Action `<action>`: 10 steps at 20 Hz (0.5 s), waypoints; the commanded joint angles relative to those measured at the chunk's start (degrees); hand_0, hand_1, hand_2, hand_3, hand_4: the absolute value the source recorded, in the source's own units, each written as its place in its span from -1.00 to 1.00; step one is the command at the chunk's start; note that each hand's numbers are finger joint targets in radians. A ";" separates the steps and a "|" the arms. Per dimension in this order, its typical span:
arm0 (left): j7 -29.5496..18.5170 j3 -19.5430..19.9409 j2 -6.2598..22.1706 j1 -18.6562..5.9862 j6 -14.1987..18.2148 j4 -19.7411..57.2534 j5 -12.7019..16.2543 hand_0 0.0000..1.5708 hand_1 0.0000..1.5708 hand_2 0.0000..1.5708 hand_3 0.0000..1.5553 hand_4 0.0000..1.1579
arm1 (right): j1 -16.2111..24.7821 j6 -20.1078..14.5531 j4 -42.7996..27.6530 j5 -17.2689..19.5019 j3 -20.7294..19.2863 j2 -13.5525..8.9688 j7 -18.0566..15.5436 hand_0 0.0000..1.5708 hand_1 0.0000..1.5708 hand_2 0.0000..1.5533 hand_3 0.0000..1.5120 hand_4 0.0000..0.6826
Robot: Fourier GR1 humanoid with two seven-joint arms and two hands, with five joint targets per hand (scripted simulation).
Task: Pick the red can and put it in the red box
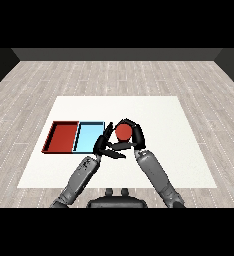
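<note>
The red can (pixel 123 131) shows its round red top just right of the light blue tray (pixel 88 136). My right hand (pixel 134 134) is curled round the can, fingers over its far side and thumb below it. My left hand (pixel 103 144) sits close to the can's left with its fingers held straight, overlapping the blue tray's right edge. The red tray (pixel 61 137) lies left of the blue one with nothing in it. Whether the can rests on the table or is lifted cannot be told.
Both trays lie side by side at the left of the white table (pixel 159 115). Wooden floor surrounds the table on all sides.
</note>
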 commanded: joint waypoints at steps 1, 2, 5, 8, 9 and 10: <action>2.44 -1.48 -0.21 1.83 0.59 -4.52 -0.12 -1.00 -1.00 -1.00 -1.00 -1.00 | -4.02 -1.73 3.49 -4.30 0.54 0.20 -1.21 0.88 0.88 0.85 0.82 0.60; -3.40 -4.05 -0.21 1.82 2.52 1.59 0.14 -1.00 -1.00 -1.00 -1.00 -1.00 | -1.77 0.49 -4.42 -0.09 0.81 0.20 4.81 0.87 0.87 0.85 0.81 0.60; 1.41 -1.23 -0.22 0.85 -0.01 -2.98 0.39 -1.00 -1.00 -1.00 -1.00 -1.00 | -3.24 -2.67 4.60 -4.58 3.21 0.20 -3.57 0.83 0.83 0.82 0.81 0.56; -3.87 1.28 -0.22 -3.37 -2.24 4.79 0.03 -1.00 -1.00 -1.00 -1.00 -1.00 | -6.90 -6.73 4.90 -5.66 6.73 0.20 -0.47 0.87 0.87 0.84 0.81 0.49; 1.06 1.03 -0.10 -1.95 -0.24 -0.22 -3.11 -1.00 -1.00 -1.00 -1.00 -0.60 | -3.29 -2.94 4.26 -6.37 4.50 0.20 -4.34 0.87 0.87 0.84 0.81 0.47; 1.69 0.70 -0.03 -1.82 0.99 0.01 -4.44 -1.00 -1.00 -1.00 -1.00 -0.40 | -4.60 -6.94 3.68 -6.33 8.04 0.20 -2.18 0.87 0.87 0.83 0.81 0.50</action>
